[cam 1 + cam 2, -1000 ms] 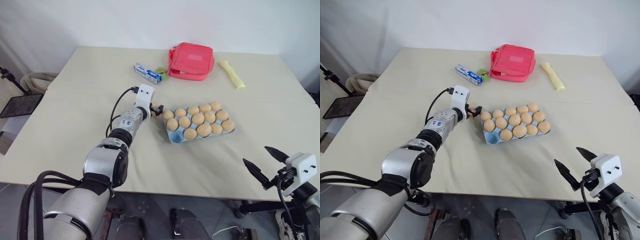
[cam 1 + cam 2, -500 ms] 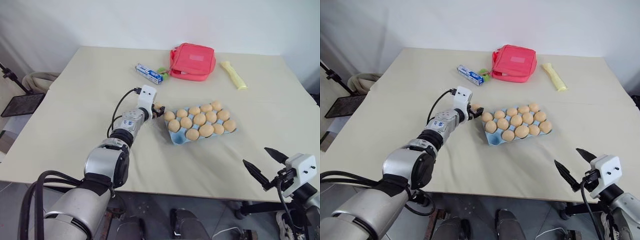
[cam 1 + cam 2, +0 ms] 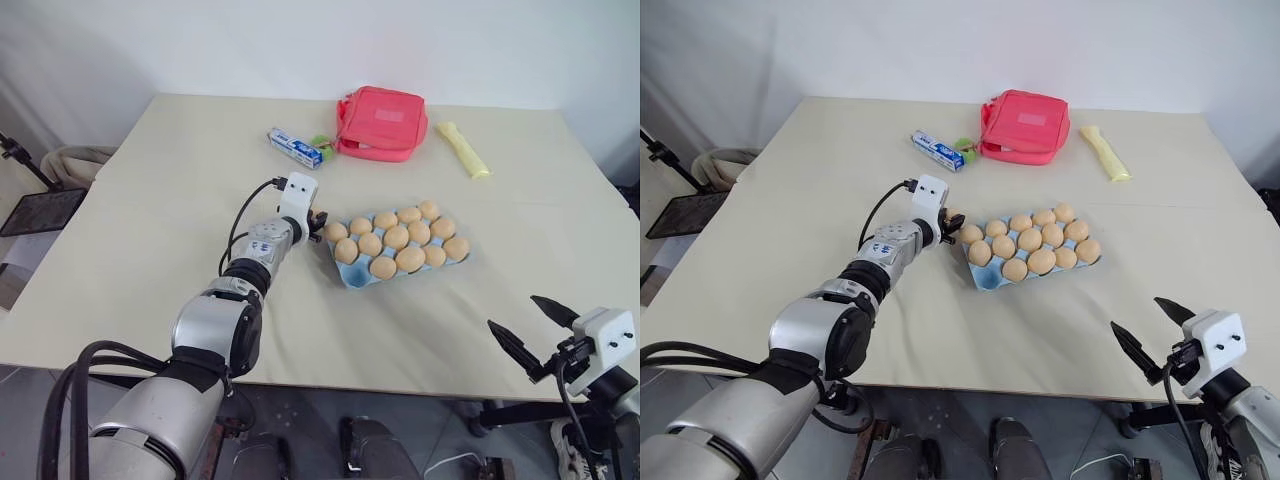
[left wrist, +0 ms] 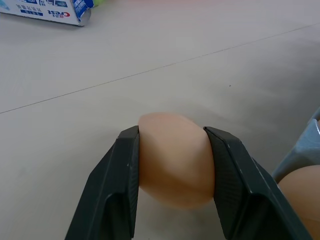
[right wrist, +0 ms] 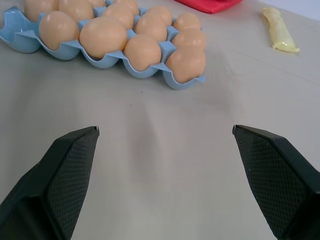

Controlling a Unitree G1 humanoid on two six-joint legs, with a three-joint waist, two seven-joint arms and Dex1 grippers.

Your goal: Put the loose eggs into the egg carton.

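The loose egg [image 4: 175, 160] sits clamped between the two black fingers [image 4: 117, 190] of the left gripper [image 4: 172, 175], one pad pressed to each side of it, down on the table [image 3: 150, 220]. The jaws are closed part-way — just as far as the egg's width lets them. Just beside this gripper, on its right, lies the far left corner of the egg carton [image 3: 345, 276], whose blue rim [image 4: 305, 155] shows at the edge of the left wrist view with another egg in it. The carton holds tan eggs [image 3: 398, 238] in most of its cups; the cup at the near left corner looks bare.

Beyond the left gripper, farther across the table, lies a toothpaste box [image 3: 294, 146], and past that the red pouch [image 3: 383, 121], with a small green thing between them. A yellow packet [image 3: 464, 148] lies to the right of the pouch.

The right gripper [image 3: 530, 330] hangs low over the near right part of the table, well apart from the carton — its fingers [image 5: 65, 170] spread wide, holding nothing.
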